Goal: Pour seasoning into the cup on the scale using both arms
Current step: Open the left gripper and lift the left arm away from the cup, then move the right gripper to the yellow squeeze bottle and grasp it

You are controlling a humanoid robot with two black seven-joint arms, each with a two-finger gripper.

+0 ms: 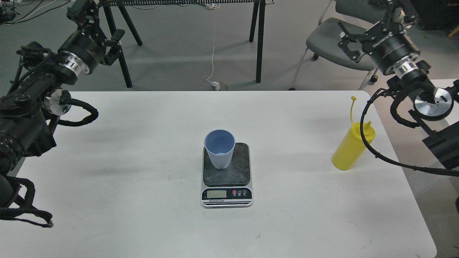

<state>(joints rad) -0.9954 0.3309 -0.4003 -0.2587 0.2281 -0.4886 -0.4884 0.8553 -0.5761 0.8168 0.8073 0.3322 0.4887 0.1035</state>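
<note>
The light-blue cup (pixel 219 148) stands upright on the left part of the scale's dark platform (pixel 235 166), and no gripper touches it. The yellow seasoning bottle (pixel 349 150) stands upright near the table's right edge with its cap strap sticking up. A black hose of my right arm crosses in front of the bottle. My left gripper (pixel 96 19) is open and empty, raised beyond the table's far left corner. My right gripper (pixel 374 19) is open and empty, raised beyond the far right corner, well above and behind the bottle.
The white table (pixel 143 200) holds only the scale, cup and bottle. A grey chair (pixel 333 46) stands behind the right corner. Black trestle legs (pixel 260 39) stand behind the table. My arms hang over both side edges.
</note>
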